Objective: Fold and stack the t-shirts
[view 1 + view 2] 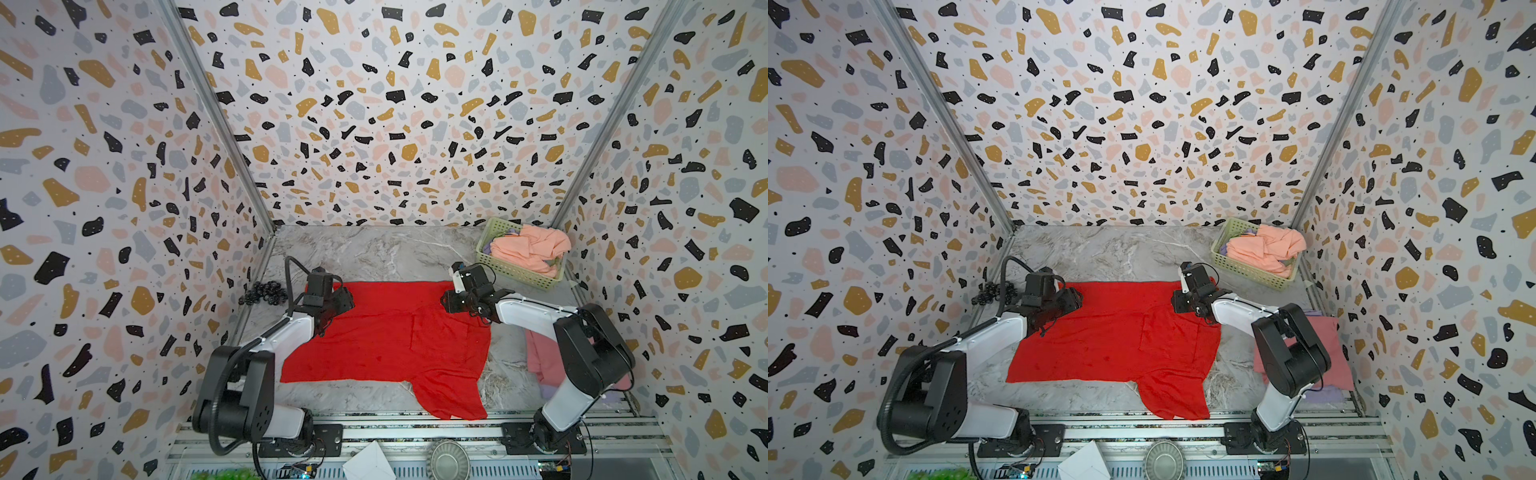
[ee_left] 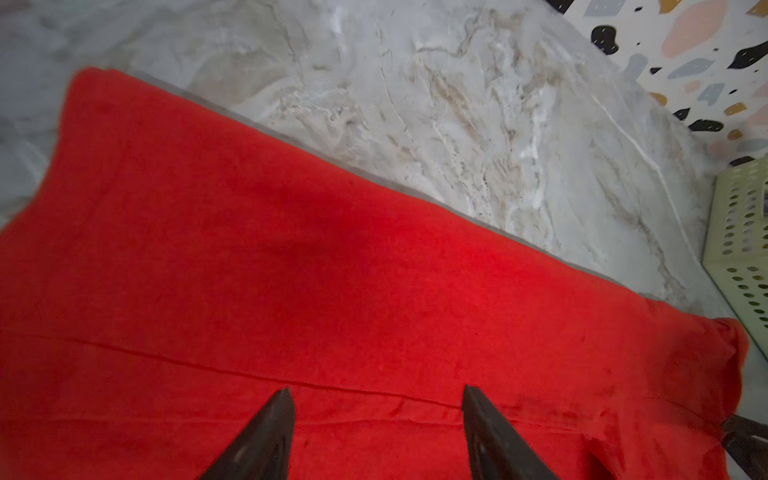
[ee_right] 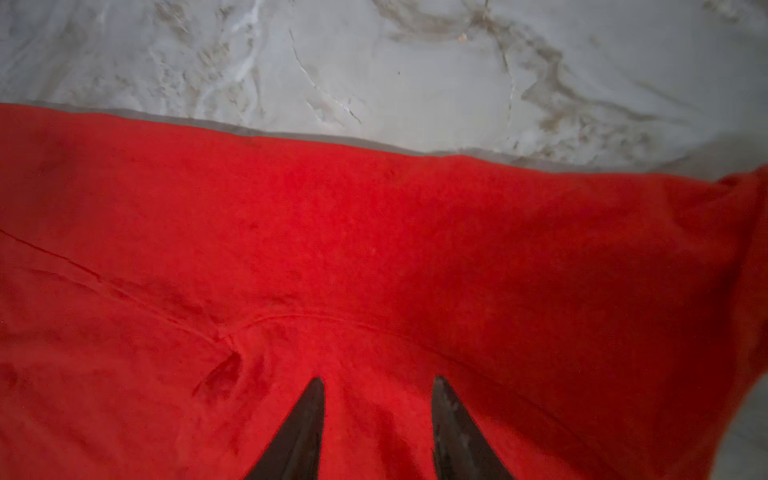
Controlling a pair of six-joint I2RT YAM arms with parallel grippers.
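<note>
Bright red cloth t-shirt [image 1: 374,332] flat on bench; left claw [image 2: 376,397] and right claw [image 3: 378,386] spread, empty. We should pinch matching corners evenly.

We are looking at two arms built alike: glossy white link shells joined by bulky matte black joint housings, each rising from a black base bolted to a silver slotted rail. A thick ribbed black hose is looping from the left arm's [image 1: 266,353] base toward its wrist; thin black wires are trailing along the right arm [image 1: 540,316]. Behind each wrist a boxy black camera is sitting. The fingers [image 2: 266,440] are showing as dark, tapering, pointed blades.
</note>
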